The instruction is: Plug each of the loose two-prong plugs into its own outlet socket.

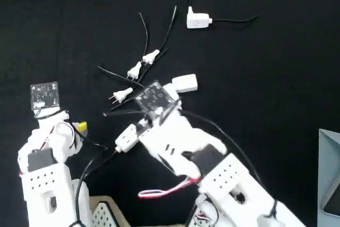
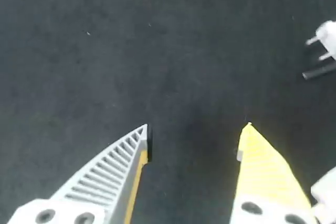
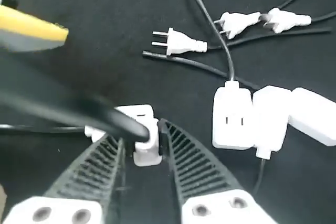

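The right tool [image 3: 140, 135] pinches a plug, so pushing could swivel it loose; the left tool [image 2: 197, 126] hangs spread.

High view: bright, even light from overhead. Black cloth [image 1: 265, 78] soaks it up, no clear shadows. White plugs [image 1: 134, 70] and arm shells [image 1: 175, 142] clip to flat white, surface detail lost. Bright strip along top edge, upper right.
Left wrist view: dimmer, cloth grainy, plug [image 2: 324, 40] at frame edge soft, faint darker patch between the fingers [image 2: 121, 166].
Right wrist view: cable [image 3: 79, 111] close to lens smeared, yellow piece [image 3: 31, 24] out of focus, plug [image 3: 142, 148] clamped in right gripper [image 3: 140, 129] glares.
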Controlling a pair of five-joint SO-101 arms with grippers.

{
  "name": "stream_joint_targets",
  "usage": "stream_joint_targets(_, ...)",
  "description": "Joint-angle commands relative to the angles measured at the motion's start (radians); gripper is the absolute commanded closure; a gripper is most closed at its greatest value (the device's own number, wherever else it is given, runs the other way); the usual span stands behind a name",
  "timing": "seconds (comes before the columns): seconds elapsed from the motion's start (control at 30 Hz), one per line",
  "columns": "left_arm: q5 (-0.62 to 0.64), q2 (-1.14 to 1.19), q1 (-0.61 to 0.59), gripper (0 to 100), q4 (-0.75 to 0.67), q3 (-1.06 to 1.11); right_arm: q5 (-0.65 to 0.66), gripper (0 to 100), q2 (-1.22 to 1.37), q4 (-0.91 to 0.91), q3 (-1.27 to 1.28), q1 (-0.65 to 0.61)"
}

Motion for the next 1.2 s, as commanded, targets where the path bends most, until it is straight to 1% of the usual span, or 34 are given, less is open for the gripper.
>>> stream_joint_targets(0.0, 0.046, -0.060, -0.010, 73, -0.035, 0.007, -0.006, 98.6, 0.185, -0.051, -0.139, -0.021)
stream_joint_targets(0.13, 0.044, -0.089, -0.012, 73, -0.037, 0.028, -0.005, 98.6, 0.367, -0.068, -0.237, -0.021)
stream_joint_targets(0.27, 0.044, -0.104, -0.012, 73, -0.035, 0.033, -0.003, 98.6, 0.481, -0.084, -0.288, -0.026)
stream_joint_targets(0.4, 0.044, -0.104, -0.012, 73, -0.035, 0.033, -0.003, 98.6, 0.553, -0.227, -0.234, -0.026)
stream_joint_targets(0.53, 0.043, -0.104, -0.012, 73, -0.035, 0.033, -0.003, 98.6, 0.565, -0.322, -0.168, -0.026)
stream_joint_targets(0.77, 0.043, -0.104, -0.012, 73, -0.035, 0.035, -0.011, 98.7, 0.542, -0.322, -0.124, -0.028)
stream_joint_targets(1.17, 0.043, -0.104, -0.010, 73, -0.041, 0.045, -0.012, 98.7, 0.542, -0.304, -0.125, -0.028)
